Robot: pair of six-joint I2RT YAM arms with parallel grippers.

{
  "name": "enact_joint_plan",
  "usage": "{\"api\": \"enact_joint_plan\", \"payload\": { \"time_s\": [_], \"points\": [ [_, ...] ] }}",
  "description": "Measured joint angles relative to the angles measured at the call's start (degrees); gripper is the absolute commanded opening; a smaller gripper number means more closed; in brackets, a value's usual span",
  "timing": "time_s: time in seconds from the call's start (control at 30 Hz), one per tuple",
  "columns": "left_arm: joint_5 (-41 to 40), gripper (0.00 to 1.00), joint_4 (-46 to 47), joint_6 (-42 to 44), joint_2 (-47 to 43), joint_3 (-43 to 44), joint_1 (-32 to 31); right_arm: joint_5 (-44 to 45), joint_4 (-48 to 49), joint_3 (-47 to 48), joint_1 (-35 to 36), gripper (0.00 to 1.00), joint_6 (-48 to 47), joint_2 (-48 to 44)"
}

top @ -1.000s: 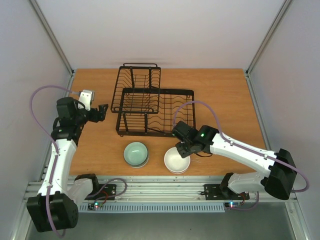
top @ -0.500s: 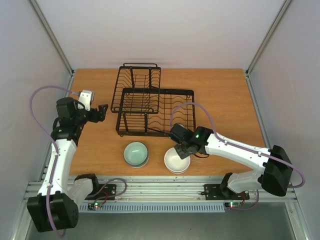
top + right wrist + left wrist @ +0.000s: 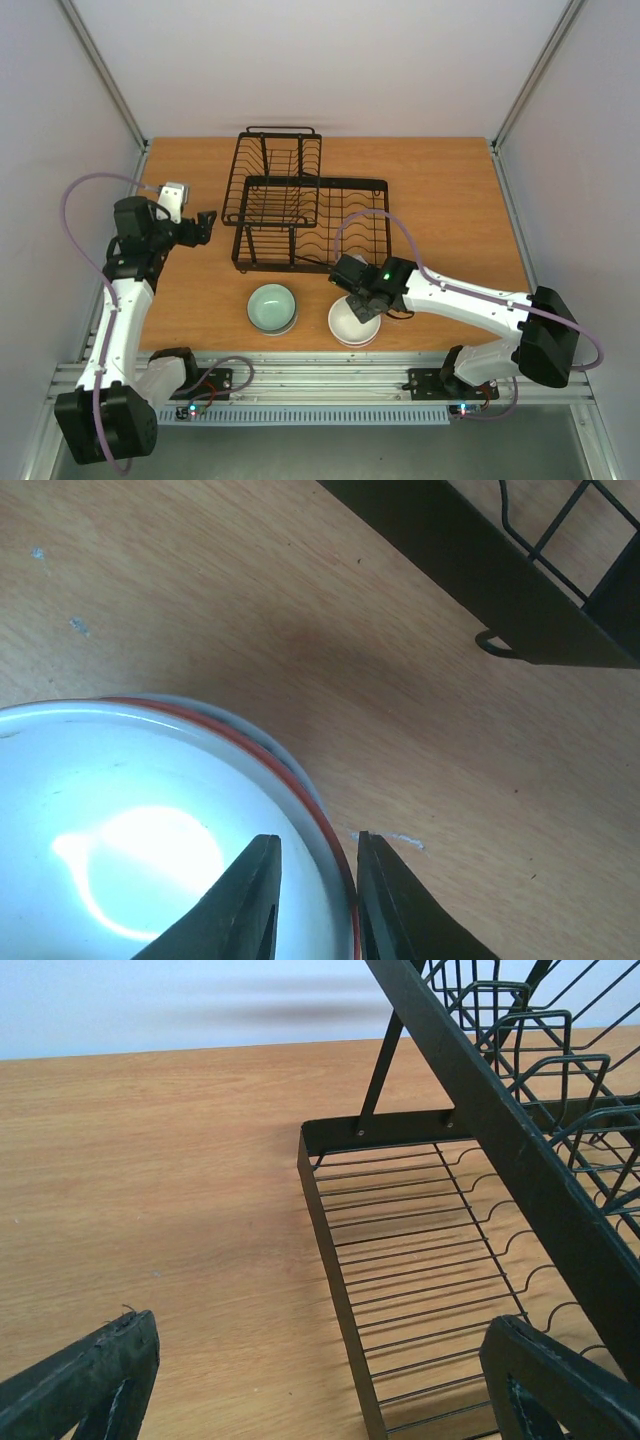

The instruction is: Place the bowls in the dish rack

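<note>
The white bowl [image 3: 355, 322] sits at the near edge of the table [image 3: 450, 200], nested in an orange-rimmed bowl [image 3: 262, 752], with a green bowl [image 3: 272, 306] just beside it. The rack [image 3: 300, 215] behind holds no bowls. The right gripper [image 3: 315, 880] straddles the white bowl's rim with fingers narrowly apart; I cannot tell whether they pinch it. This looks like the first pickup: next it needs a firm clamp, then a lift. The left gripper [image 3: 320, 1380] hangs wide open beside the rack.

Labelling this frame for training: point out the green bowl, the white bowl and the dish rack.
green bowl [image 3: 272, 306], top view, inner bottom.
white bowl [image 3: 348, 328], top view, bare inside.
dish rack [image 3: 315, 180], top view, upper frame bar.
</note>
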Motion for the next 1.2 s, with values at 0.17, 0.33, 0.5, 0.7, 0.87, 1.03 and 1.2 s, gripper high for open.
{"api": "enact_joint_plan", "payload": {
  "time_s": [0.17,0.33,0.5,0.7,0.87,1.03,1.2],
  "points": [
    [0.0,0.89,0.0,0.0,-0.09,-0.07,0.15,1.16,-0.81,0.0,0.55,0.02,0.33,0.0],
    [-0.02,0.89,0.0,0.0,-0.09,-0.07,0.15,1.38,-2.43,0.59,1.46,0.02,1.09,-0.39],
    [0.0,0.89,0.0,0.0,-0.11,-0.07,0.15,2.36,-4.33,1.46,2.6,0.01,1.66,-0.76],
    [0.0,0.89,0.0,0.0,-0.42,-0.09,0.15,4.81,-6.62,4.07,4.2,0.01,2.32,-1.99],
    [0.0,0.89,0.0,-0.02,-0.72,-0.09,0.15,6.56,-7.8,5.62,4.61,0.01,2.45,-2.99],
    [0.0,0.9,0.0,-0.02,-0.85,-0.11,0.15,9.7,-10.51,8.5,5.4,0.01,2.45,-3.23],
    [0.0,0.9,0.0,-0.02,-0.9,-0.17,0.2,18.49,-14.14,15.1,5.73,0.01,1.92,-2.8]
  ]
}}
